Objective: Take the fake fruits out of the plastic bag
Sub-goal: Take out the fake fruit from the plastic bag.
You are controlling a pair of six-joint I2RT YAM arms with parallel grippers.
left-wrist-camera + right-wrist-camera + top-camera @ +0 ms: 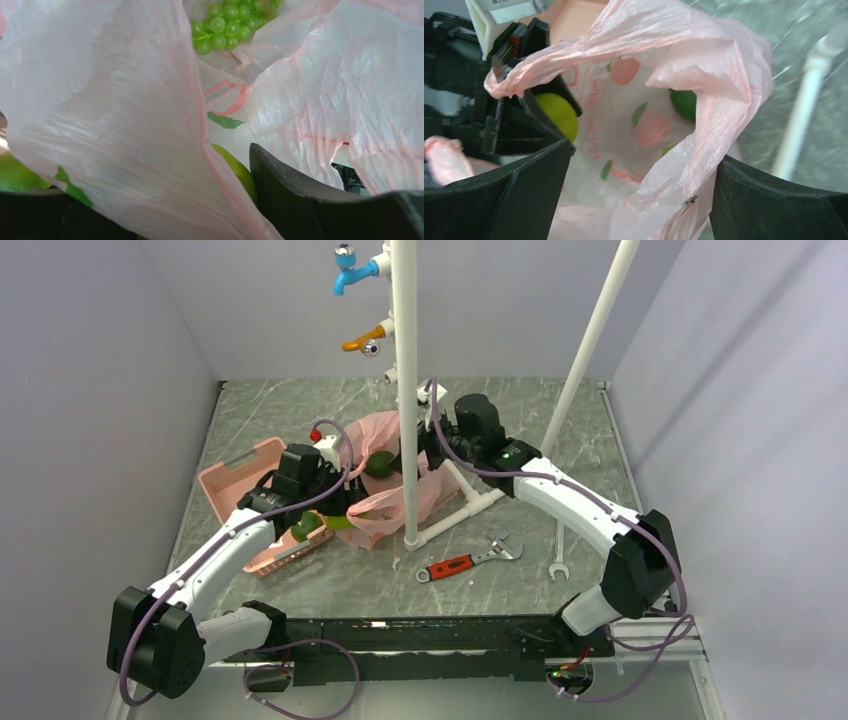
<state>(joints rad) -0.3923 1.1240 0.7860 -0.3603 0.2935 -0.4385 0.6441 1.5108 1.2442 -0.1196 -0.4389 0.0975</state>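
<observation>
The pink plastic bag (395, 495) lies open at mid table. My left gripper (335, 512) reaches into its left side and is shut on a yellow-green fruit (236, 169), with bag film draped over the jaws; the same fruit shows in the right wrist view (558, 116). A bunch of green grapes (225, 25) lies deeper in the bag. A dark green fruit (684, 102) sits inside near the far wall and also shows in the top view (380, 463). My right gripper (641, 165) is open at the bag's right rim, with a fold of film between its fingers.
A rigid pink slotted basket (240, 480) stands left of the bag under my left arm. A white pipe frame (408, 390) with taps rises just behind and in front of the bag. A red-handled adjustable wrench (465, 562) and a steel spanner (560, 555) lie at front right.
</observation>
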